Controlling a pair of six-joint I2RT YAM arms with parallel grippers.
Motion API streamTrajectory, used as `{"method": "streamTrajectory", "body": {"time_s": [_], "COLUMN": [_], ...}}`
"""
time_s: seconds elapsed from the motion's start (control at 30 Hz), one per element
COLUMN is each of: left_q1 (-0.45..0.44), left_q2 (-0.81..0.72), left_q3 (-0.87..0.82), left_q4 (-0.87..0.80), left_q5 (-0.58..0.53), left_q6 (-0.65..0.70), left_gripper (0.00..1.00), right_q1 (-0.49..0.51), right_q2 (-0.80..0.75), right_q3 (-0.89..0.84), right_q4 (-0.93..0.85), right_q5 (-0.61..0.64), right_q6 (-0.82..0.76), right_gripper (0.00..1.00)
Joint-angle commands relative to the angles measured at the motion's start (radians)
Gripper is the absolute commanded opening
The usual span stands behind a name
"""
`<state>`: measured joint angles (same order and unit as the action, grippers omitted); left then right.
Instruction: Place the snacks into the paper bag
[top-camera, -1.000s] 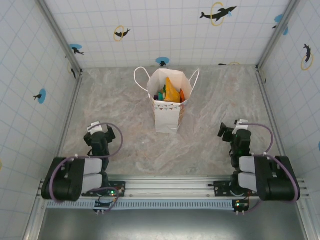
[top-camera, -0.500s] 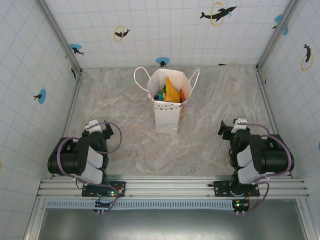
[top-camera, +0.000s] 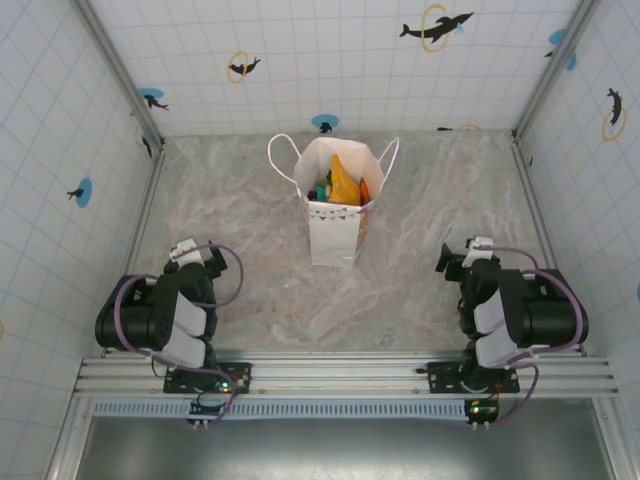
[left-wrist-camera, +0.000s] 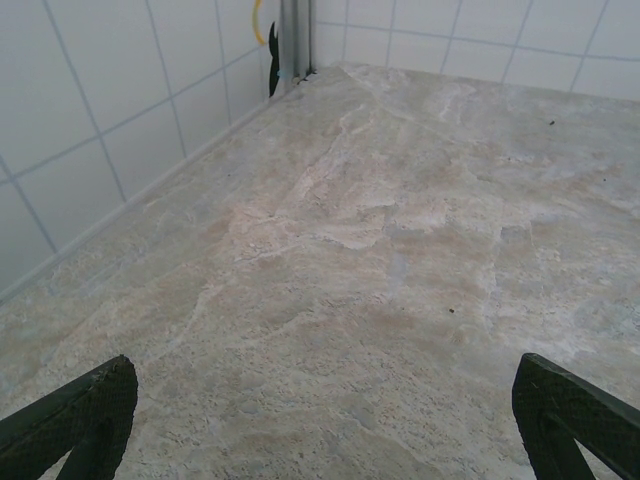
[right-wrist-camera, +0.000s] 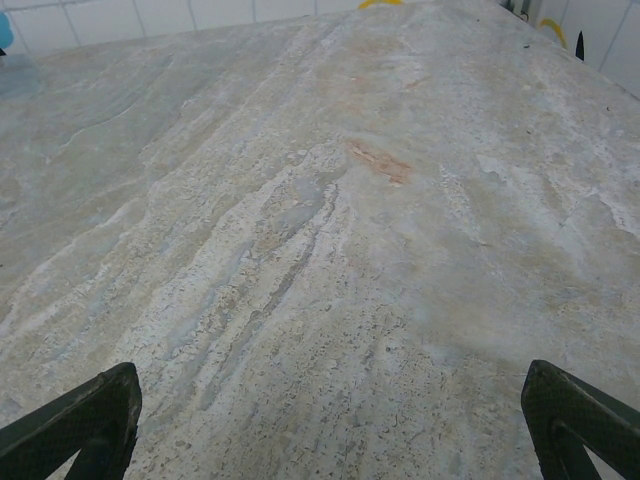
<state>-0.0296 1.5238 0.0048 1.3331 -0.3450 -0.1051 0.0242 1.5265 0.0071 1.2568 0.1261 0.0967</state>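
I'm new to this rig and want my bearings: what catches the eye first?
A white paper bag stands upright on the table, bright snacks, orange-yellow and green, poking up inside. At the near edge, the left fingers and right fingers are spread wide with nothing between them.

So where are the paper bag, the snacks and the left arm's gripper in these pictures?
paper bag (top-camera: 333, 238), top view, on its white front wall.
snacks (top-camera: 344, 183), top view, on the orange-yellow packet standing in the bag's mouth.
left gripper (left-wrist-camera: 322, 365), left wrist view, midway between its two open fingertips.
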Motion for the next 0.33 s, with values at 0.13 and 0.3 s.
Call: {"method": "streamTrajectory", "body": {"time_s": [0.13, 0.3], "left_q1": [0.013, 0.017], "left_q2": [0.000, -0.007], "left_q3": [-0.015, -0.021], "left_q4": [-0.012, -0.011], "left_q5": [0.098, 0.098], "left_q6": [0.011, 0.013], "left_gripper": [0.98, 0.98], "right_q1": [-0.007, -0.013], "right_q2": [-0.005, -0.005], "right_q3": [-0.007, -0.009], "right_q4": [0.004, 0.007], "right_q5": [-0.011, -0.025], "right_q6": [0.001, 0.005], "right_gripper": [1.00, 1.00]}}
